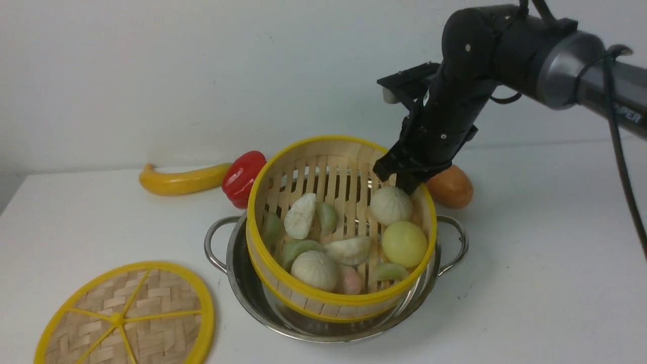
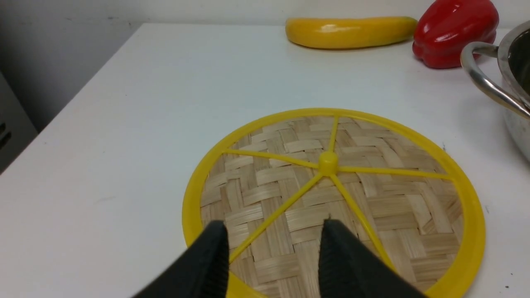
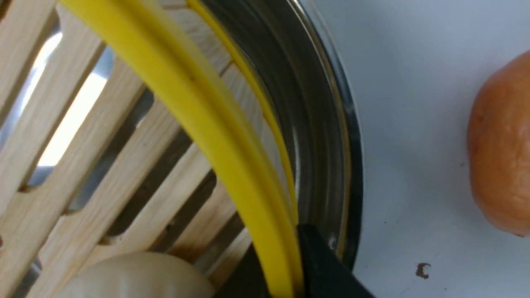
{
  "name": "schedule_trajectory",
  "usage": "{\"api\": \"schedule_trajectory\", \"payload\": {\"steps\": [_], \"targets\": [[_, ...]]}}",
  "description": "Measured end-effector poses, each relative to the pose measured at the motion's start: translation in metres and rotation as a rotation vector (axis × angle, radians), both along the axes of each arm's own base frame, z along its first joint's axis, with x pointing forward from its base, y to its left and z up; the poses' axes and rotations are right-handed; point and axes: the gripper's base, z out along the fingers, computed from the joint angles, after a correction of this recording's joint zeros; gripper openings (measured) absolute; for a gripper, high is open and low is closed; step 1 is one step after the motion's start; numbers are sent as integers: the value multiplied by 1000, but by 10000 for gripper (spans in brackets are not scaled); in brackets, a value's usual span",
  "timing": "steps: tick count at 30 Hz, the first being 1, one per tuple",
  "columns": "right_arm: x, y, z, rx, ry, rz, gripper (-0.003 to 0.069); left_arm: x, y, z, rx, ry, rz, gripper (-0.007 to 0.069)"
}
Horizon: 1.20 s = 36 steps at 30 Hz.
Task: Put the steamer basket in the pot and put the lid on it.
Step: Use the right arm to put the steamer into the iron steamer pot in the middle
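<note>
Flanking pot: squash, pepper, orange fruit

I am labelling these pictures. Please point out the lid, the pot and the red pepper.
lid (image 2: 328, 162): left wrist view, centre knob.
pot (image 1: 242, 273): front view, left inner wall.
red pepper (image 1: 243, 174): front view, middle of its body.

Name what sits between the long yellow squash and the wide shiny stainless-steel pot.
A red bell pepper, beside the squash's tip, short of the pot's loop handle; the left wrist view shows it clearest.
</note>
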Motion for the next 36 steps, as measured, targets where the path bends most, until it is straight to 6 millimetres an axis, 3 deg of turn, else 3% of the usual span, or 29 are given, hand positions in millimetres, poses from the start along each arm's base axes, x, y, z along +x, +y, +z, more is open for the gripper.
{"api": "schedule_trajectory", "payload": {"steps": [23, 36], "targets": [[11, 4, -45, -42, 53, 19, 18, 0, 0, 0, 0, 0, 0, 290], [12, 2, -46, -71, 37, 50, 34, 0, 0, 0, 0, 0, 0, 290]]}}
